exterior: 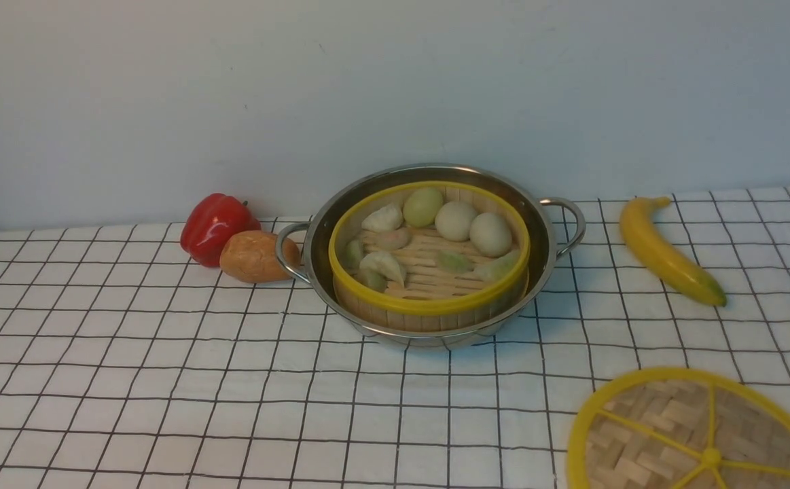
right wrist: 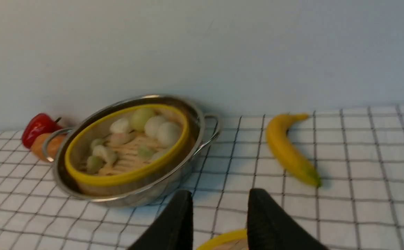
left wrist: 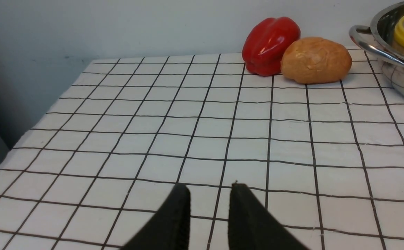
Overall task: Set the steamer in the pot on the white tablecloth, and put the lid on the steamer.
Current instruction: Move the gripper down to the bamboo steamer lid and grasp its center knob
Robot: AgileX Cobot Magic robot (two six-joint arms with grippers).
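Bare white tablecloth [left wrist: 174,139] is seen stretching ahead of the left gripper [left wrist: 210,194], jaws parted and empty. The way is blocked only far ahead, toward the robot's right, by a red pepper [left wrist: 270,45] and a brown potato [left wrist: 315,59] set touching, just beside the pot [left wrist: 396,80]. Ahead of the right gripper [right wrist: 221,198], the pot and the uncovered steamer [right wrist: 118,178] are met first. A lane of cloth is left between pot and banana [right wrist: 288,152]. The lid [right wrist: 222,239] lies just beneath.
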